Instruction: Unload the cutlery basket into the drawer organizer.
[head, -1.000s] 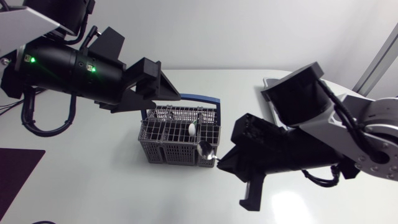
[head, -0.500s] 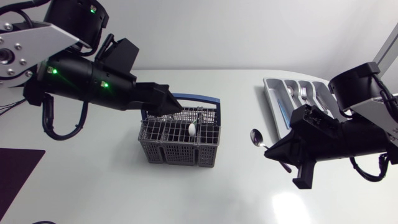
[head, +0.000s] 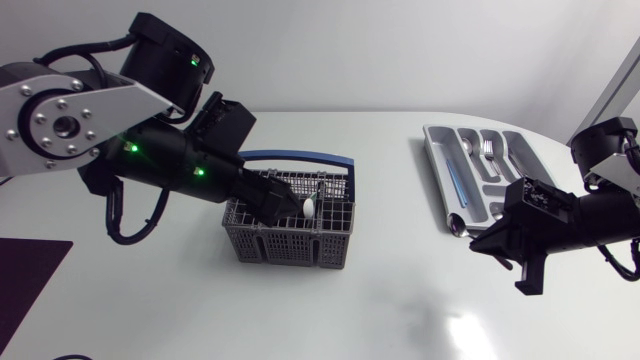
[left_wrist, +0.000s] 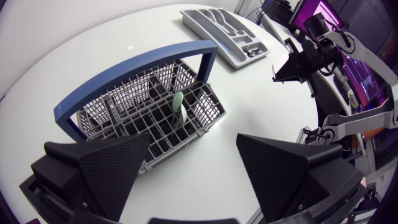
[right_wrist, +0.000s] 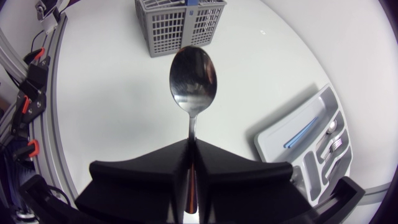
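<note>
Beside the grey plastic drawer organizer (head: 434, 150), right pincer (right_wrist: 191, 146) clamps a shiny steel spoon (right_wrist: 193, 81) by its thin handle; it could swivel and miss its slot. Left pincer (left_wrist: 193, 167) apart.

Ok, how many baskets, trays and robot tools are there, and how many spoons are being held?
Basket: 1
Tray: 1
Tools: 2, left tool and right tool
Spoon, held: 1
Total: 5
</note>
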